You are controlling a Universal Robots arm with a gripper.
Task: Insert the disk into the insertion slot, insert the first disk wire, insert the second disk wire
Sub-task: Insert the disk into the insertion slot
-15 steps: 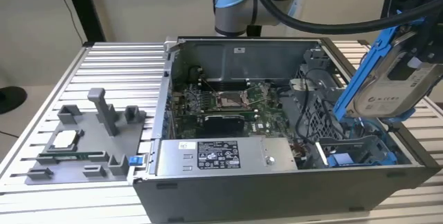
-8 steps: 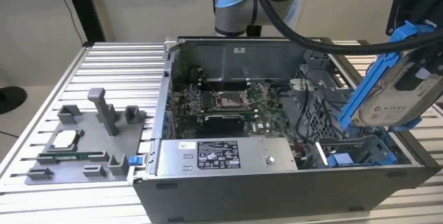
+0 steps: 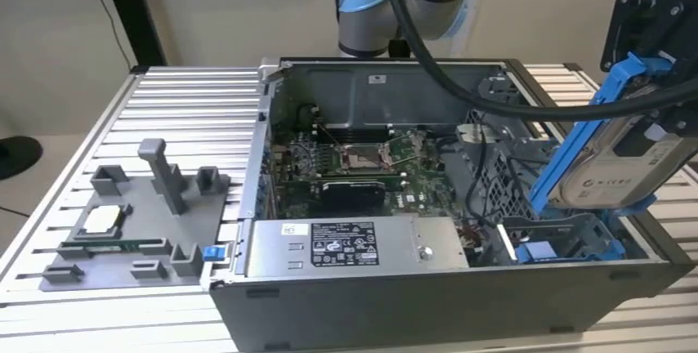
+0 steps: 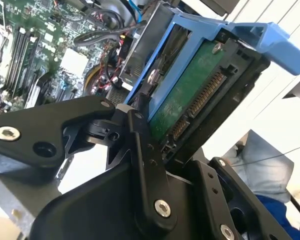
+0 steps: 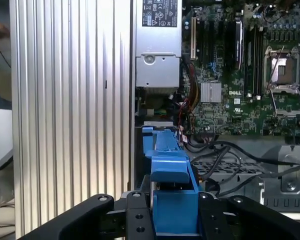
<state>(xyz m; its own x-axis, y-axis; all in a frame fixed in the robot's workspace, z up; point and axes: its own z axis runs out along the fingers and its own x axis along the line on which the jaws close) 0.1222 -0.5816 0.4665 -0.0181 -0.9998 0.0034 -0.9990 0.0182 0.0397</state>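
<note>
One black gripper pinches the upper end of the flat silver-grey, white-labelled disk in its bright blue plastic carrier frame, which hangs steeply tilted, long axis pointing down, just above the grey metal cage's rectangular insertion slot.

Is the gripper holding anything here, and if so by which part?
Yes. The gripper is shut on the disk, clamped across its blue frame at the connector end.
</note>
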